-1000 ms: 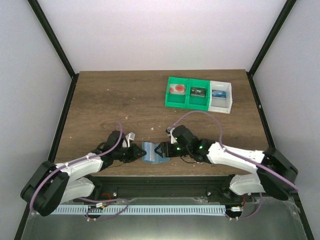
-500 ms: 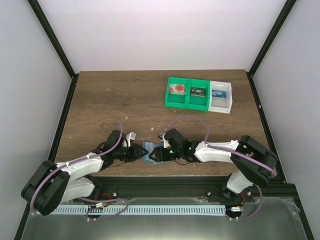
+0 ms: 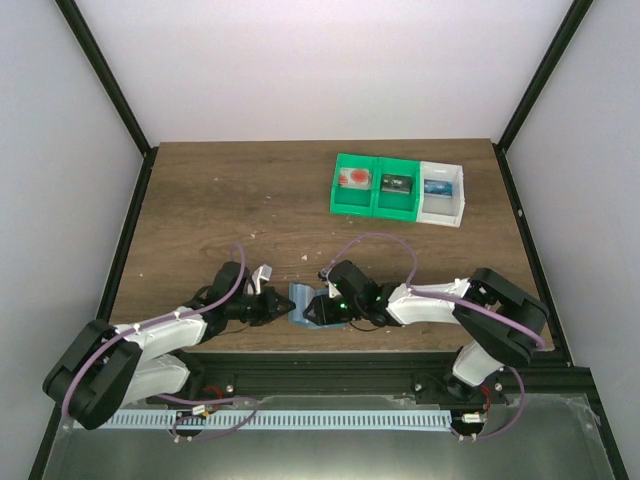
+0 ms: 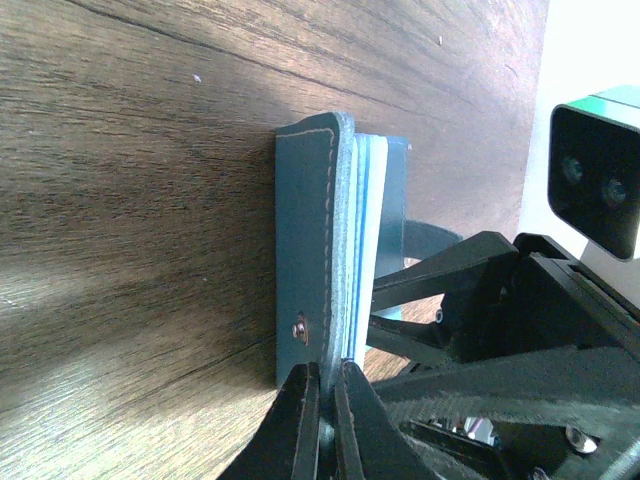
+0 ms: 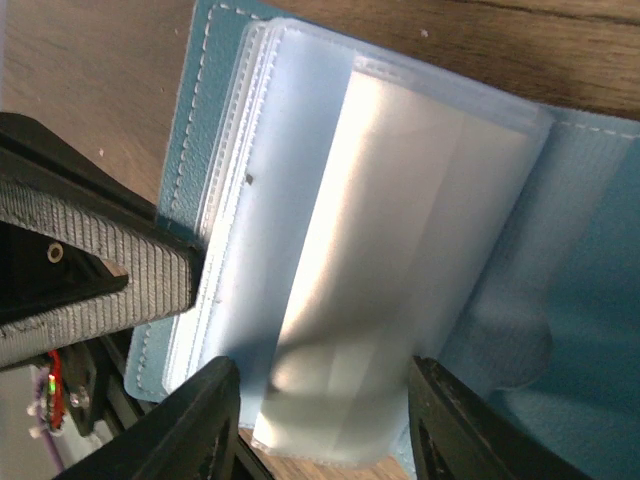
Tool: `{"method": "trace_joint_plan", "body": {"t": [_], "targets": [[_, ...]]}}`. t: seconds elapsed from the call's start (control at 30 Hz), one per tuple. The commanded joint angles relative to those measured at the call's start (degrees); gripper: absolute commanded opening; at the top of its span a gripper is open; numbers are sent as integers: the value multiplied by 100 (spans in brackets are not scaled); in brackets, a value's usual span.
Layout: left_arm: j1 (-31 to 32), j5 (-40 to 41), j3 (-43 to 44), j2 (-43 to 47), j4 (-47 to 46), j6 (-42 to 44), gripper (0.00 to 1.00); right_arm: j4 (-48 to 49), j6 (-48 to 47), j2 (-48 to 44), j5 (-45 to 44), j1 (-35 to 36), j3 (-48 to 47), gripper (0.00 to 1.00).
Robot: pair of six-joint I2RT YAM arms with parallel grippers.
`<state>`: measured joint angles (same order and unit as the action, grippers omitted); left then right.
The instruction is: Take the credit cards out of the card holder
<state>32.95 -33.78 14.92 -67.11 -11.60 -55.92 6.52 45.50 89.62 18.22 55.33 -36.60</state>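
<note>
- My left gripper (image 4: 322,385) is pinched together on the lower edge of the card holder's (image 4: 305,250) cover. It should hold firm and low, pinning that cover to the table (image 3: 200,200).
- The card holder sits at the table's near edge, between both grippers and standing partly open.
- My right gripper (image 5: 325,400) has its fingers apart on either side of the clear sleeve (image 5: 400,230). I cannot tell whether they press on it.
- To draw a card out well, I judge the right jaws should close on the pale insert only, not the sleeve, then pull straight away from the left grip.
- A red card (image 3: 354,178) lies in the green bin (image 3: 370,210), well apart at the far right.
</note>
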Motion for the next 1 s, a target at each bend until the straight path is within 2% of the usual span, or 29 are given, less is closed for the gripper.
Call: {"method": "trace_joint_plan", "body": {"t": [0.0,0.4,0.67,0.83,0.97], "targets": [[19,-119,-84,-51,-247,-19,0,-15,-22,-76,-229,39,109,41],[19,-107,-87,-42,-130,15,0,-593,8,-498,-720,39,82,36],[19,-184,-76,39,-97,55,0,-800,63,-925,-658,116,-146,57],[17,-197,-132,7,-185,15,0,-785,69,-724,-633,178,-311,64],[15,-232,-128,-5,-214,-8,0,-752,52,-477,-565,195,-427,64]]}}
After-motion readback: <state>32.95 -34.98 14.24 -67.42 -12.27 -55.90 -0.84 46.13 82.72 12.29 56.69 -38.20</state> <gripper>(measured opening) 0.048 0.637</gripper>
